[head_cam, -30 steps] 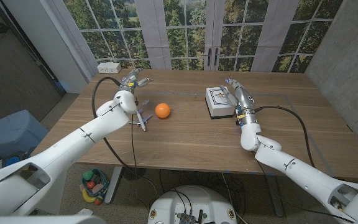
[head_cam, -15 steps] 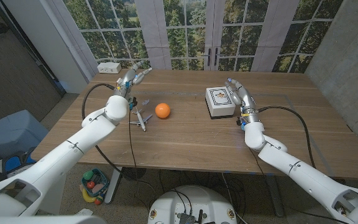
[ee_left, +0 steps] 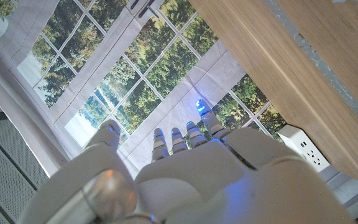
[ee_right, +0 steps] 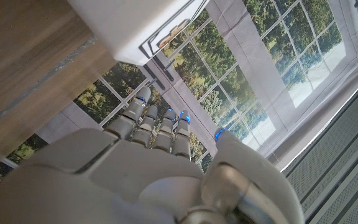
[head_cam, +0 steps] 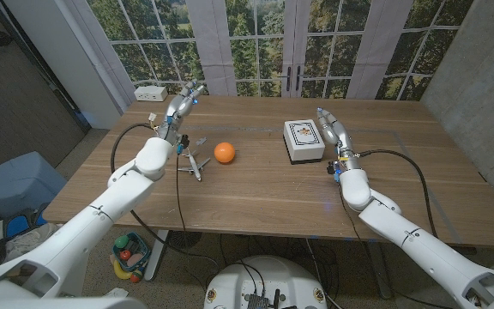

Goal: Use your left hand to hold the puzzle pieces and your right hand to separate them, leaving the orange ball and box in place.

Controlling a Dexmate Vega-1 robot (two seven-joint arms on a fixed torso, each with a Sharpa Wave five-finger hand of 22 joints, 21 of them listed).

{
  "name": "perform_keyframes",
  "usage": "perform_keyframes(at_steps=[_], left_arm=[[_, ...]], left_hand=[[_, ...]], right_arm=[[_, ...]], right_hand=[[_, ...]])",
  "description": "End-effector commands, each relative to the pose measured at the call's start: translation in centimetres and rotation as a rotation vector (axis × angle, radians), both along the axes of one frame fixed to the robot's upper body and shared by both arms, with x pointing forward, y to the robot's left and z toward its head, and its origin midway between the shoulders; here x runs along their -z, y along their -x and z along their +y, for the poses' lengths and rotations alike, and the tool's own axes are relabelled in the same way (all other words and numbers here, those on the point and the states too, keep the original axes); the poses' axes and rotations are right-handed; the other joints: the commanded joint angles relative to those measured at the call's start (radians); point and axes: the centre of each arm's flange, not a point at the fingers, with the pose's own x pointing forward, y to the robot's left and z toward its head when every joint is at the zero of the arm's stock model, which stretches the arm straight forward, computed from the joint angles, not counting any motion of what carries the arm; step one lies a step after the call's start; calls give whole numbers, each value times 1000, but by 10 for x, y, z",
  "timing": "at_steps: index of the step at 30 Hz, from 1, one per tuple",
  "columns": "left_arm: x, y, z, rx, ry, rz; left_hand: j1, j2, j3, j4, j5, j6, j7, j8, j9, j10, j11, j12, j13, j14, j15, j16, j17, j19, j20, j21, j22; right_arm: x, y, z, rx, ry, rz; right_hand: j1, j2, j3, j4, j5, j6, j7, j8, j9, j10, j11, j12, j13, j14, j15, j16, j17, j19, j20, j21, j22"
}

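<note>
Nothing is grasped yet, so the task looks to be at its opening step, though the left hand has risen and moved away from the puzzle pieces. In the head view the puzzle pieces (head_cam: 194, 163), shaped like a small grey toy airplane, lie on the wooden table (head_cam: 256, 193) left of centre, just left of the orange ball (head_cam: 224, 153). The left hand (head_cam: 181, 106) is in the upper left of the frame, beyond the pieces and toward the table's far edge, with its fingers extended and apart and nothing in them; the left wrist view shows its fingers (ee_left: 185, 140) reaching out past the table's edge toward the window, again holding nothing. The right hand (head_cam: 328, 129) is right of centre, just beside the right side of the box (head_cam: 304, 141), fingers straight and empty; whether it touches the box cannot be told. As a judgement, the next move calls for the left hand to come back and down onto the pieces and pin them without nudging the ball so close by, and then for the right hand to cross from the box without shifting it. The box is the only container on the table; it is white, closed, with a printed top, and its contents cannot be seen.
</note>
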Motion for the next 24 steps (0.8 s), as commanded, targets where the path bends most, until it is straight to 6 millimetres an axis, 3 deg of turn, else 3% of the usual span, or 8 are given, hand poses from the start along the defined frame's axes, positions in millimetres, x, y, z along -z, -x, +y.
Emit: perform_keyframes(at_steps=[1, 7, 13, 24], left_arm=[[2, 5, -6, 312, 161, -52], [7, 0, -8, 368, 201, -36], [13, -7, -11, 458, 226, 13], [26, -12, -14, 608, 288, 93]], left_hand=[[-6, 44, 35, 13, 15, 3, 13, 6, -1, 6, 10, 5, 1, 8, -43, 7, 3, 10, -44, -14, 0], [-13, 38, 77, 43, 28, 22, 13, 11, -1, 20, 9, 8, 1, 22, -52, 10, 4, 30, -62, -27, 0], [-23, 30, 87, 56, 30, 37, 16, 14, -1, 34, 11, 12, 1, 31, -54, 11, 4, 45, -74, -34, -1], [-39, 29, 107, 79, 36, 51, 37, 13, 0, 47, 27, 12, 1, 41, -45, 11, 4, 53, -70, -52, -1]], right_arm=[[-1, 10, -15, -79, -134, 13], [-1, 14, -21, -106, -175, 20], [3, 19, -31, -134, -249, 21], [6, 23, -57, -213, -414, 38]], right_hand=[[-10, 3, 12, 4, -1, -2, 7, 7, 0, -1, 1, -2, -1, -1, -101, -5, -2, -7, -74, -2, 1], [-16, 2, 22, 7, -1, -4, 17, 8, 0, -2, 1, -2, -6, -1, -98, -11, -9, -6, -76, -5, 0], [-20, 0, 30, 8, -2, -8, 28, 7, -1, -4, 3, -1, -9, 0, -97, -15, -15, -4, -77, -8, 0], [-30, -10, 39, 7, -4, -2, 50, 11, -2, 0, 17, 1, -15, 7, -88, -21, -27, 6, -75, -10, -2]])
